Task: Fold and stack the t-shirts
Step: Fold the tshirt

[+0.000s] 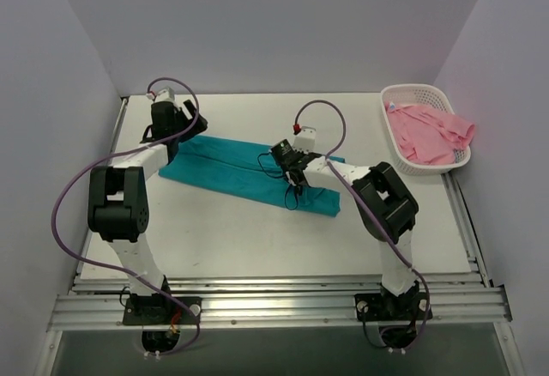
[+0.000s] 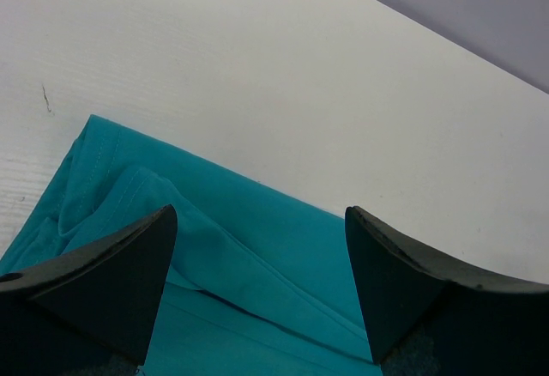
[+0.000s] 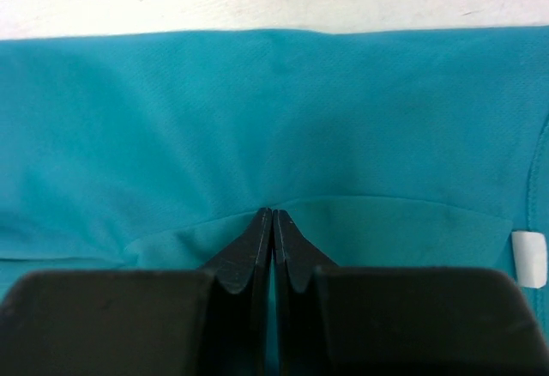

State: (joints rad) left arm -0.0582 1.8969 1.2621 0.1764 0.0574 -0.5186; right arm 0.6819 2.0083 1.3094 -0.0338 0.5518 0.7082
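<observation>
1. Underneath, a white table point(image 1: 257, 239) carries everything, with the two arms bolted at its near edge.
2. The teal t-shirt point(image 1: 223, 166) lies across the middle of the table as a long folded band. It runs aslant from the far left toward the near right and is flat apart from a few creases.
3. A white lattice basket point(image 1: 418, 89) sits at the far right corner of the table, well apart from the teal t-shirt.
4. The pink t-shirt point(image 1: 429, 131) lies crumpled inside that basket, with one part draped over the right rim.
5. The left gripper point(image 2: 260, 217) hangs over the left end of the teal t-shirt, its fingers spread wide with nothing between them. Below it the cloth shows a raised fold, and bare table lies just beyond.
6. The right gripper point(image 3: 272, 217) is down on the right half of the band. Its fingers are clenched together, their tips nipping a fold edge of the teal cloth, which puckers toward them.
7. A small white neck label point(image 3: 529, 258) shows on the teal cloth at the right edge of the right wrist view.
</observation>
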